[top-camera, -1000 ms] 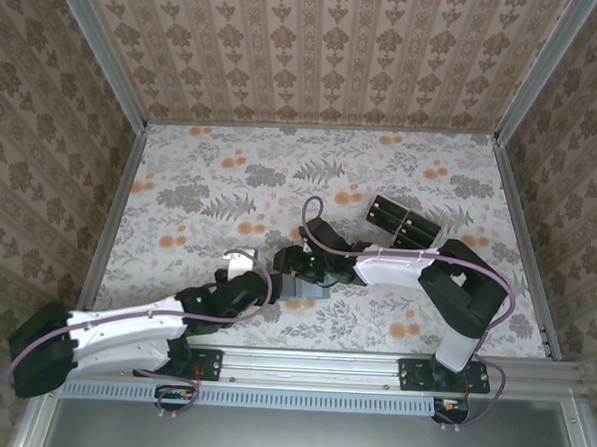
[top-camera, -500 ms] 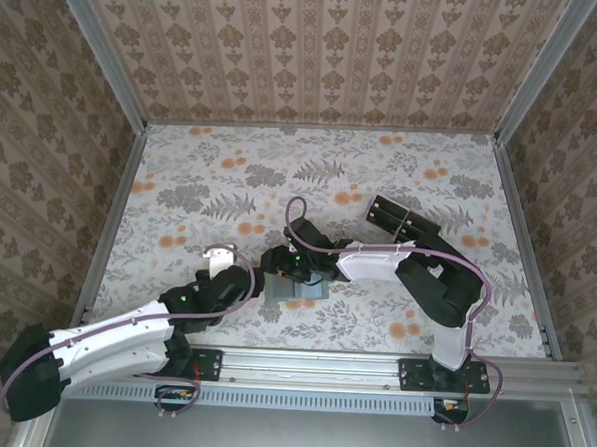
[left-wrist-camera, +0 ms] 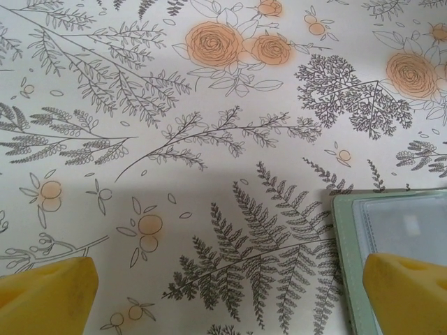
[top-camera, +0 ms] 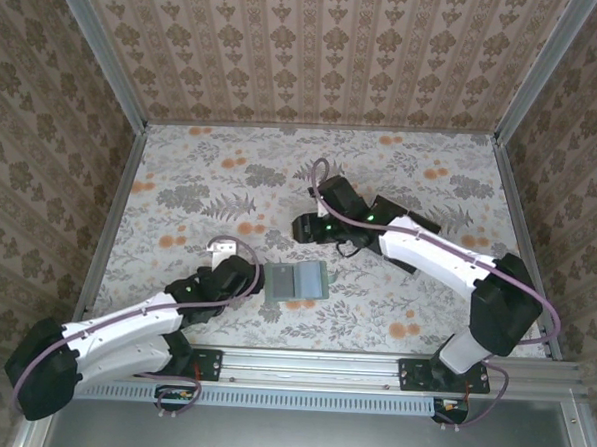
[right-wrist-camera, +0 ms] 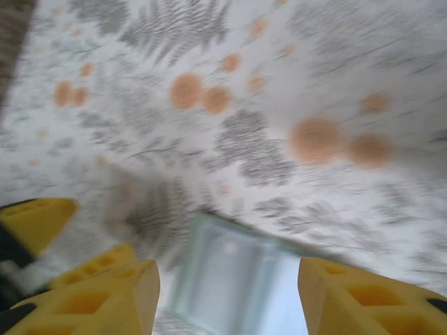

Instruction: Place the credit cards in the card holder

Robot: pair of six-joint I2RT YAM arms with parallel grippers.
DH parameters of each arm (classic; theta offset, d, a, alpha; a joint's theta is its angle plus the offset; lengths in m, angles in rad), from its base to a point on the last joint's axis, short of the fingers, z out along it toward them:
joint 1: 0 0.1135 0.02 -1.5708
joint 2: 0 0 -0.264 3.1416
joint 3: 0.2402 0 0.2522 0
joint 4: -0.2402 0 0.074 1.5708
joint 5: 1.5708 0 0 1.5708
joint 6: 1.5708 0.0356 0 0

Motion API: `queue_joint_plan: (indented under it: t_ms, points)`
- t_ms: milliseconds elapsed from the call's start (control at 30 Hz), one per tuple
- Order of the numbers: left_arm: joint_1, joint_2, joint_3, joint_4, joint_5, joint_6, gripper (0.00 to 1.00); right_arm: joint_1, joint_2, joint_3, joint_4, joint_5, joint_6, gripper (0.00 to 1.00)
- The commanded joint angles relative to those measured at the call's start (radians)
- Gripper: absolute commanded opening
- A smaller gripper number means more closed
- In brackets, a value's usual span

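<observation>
Two robot arms work over a desk [top-camera: 181,167] papered in grey ferns and orange roses, boxed in on three sides by walls [top-camera: 328,45] of brown damask-patterned wallpaper, with metal rails [top-camera: 114,209] at the edges. The pale sage-green card holder [top-camera: 297,282] lies flat on the desk near the front edge, between the two arms.

The left end effector [top-camera: 244,278] sits just to the left of the card holder. Its wrist camera shows the yellow fingertips [left-wrist-camera: 45,293] spread wide and empty, with the far one over the card holder's [left-wrist-camera: 391,227] near edge.

The right end effector [top-camera: 313,227] hangs above the desk behind the card holder and apart from it. The right wrist view is blurred, yet its yellow fingertips [right-wrist-camera: 370,300] can be seen spread wide with nothing between them, and the card holder [right-wrist-camera: 237,279] shows as a pale rectangle below.

The black credit cards [top-camera: 387,207] lie toward the back right of the desk, largely hidden beneath the right arm. How many there are cannot be told.
</observation>
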Motion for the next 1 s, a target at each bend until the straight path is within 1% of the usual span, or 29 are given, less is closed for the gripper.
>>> queue_joint_plan:
  t_ms: [0, 100, 167, 300, 367, 533, 667, 967]
  points:
    - [0.018, 0.023, 0.050, 0.026, 0.030, 0.047, 1.00, -0.035, 0.027, 0.027, -0.322, 0.205, -0.242, 0.51]
    - [0.022, 0.046, 0.067, 0.032, 0.041, 0.048, 1.00, -0.044, 0.054, 0.044, -0.375, 0.293, -0.297, 0.45]
    - [0.028, 0.069, 0.077, 0.041, 0.059, 0.047, 1.00, -0.044, 0.077, 0.046, -0.388, 0.365, -0.306, 0.40]
    - [0.030, 0.115, 0.109, 0.021, 0.077, 0.053, 1.00, -0.043, 0.120, 0.040, -0.404, 0.459, -0.321, 0.32]
    - [0.030, 0.125, 0.119, 0.014, 0.079, 0.056, 1.00, -0.043, 0.142, 0.037, -0.417, 0.500, -0.325, 0.31]
    - [0.030, 0.126, 0.116, 0.029, 0.082, 0.054, 1.00, -0.043, 0.170, 0.024, -0.419, 0.554, -0.340, 0.31]
    - [0.030, 0.127, 0.116, 0.031, 0.088, 0.051, 1.00, -0.044, 0.208, 0.035, -0.419, 0.563, -0.345, 0.30]
    - [0.030, 0.100, 0.095, 0.029, 0.091, 0.042, 1.00, -0.044, 0.288, 0.063, -0.420, 0.638, -0.350, 0.26]
